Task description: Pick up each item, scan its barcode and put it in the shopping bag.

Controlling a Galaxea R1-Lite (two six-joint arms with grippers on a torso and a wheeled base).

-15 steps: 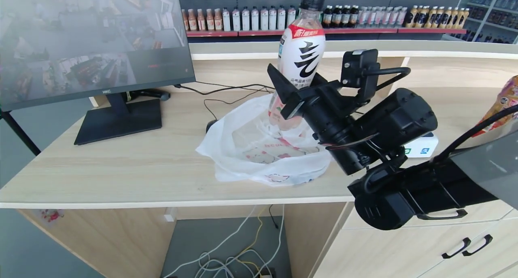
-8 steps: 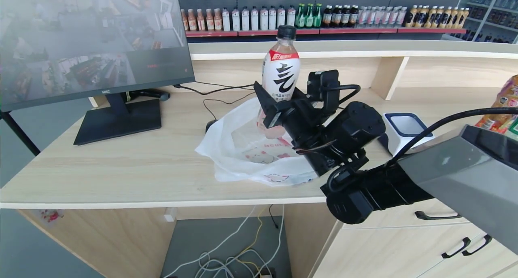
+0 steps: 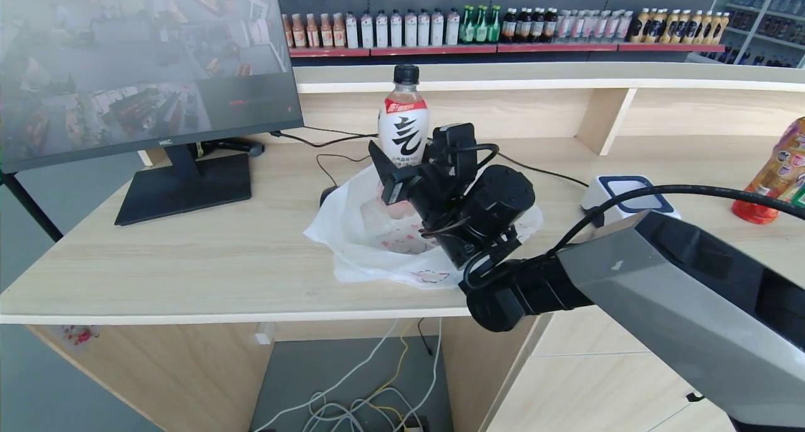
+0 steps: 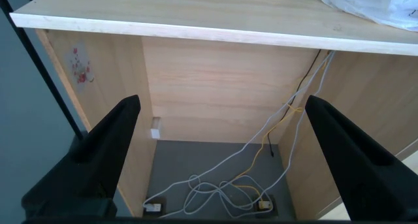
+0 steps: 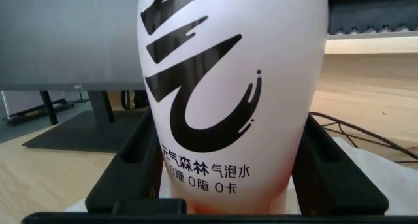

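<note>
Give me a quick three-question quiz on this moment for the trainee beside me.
1. True or false: the right tool holds the drink bottle upright over the white shopping bag.
2. The left tool is: A) open, holding nothing; B) shut on the bag; C) shut on a can.
3. On which side of the bag, by the robot's own left and right, does the barcode scanner sit on the counter?
Key: 1 true; 2 A; 3 its right.
</note>
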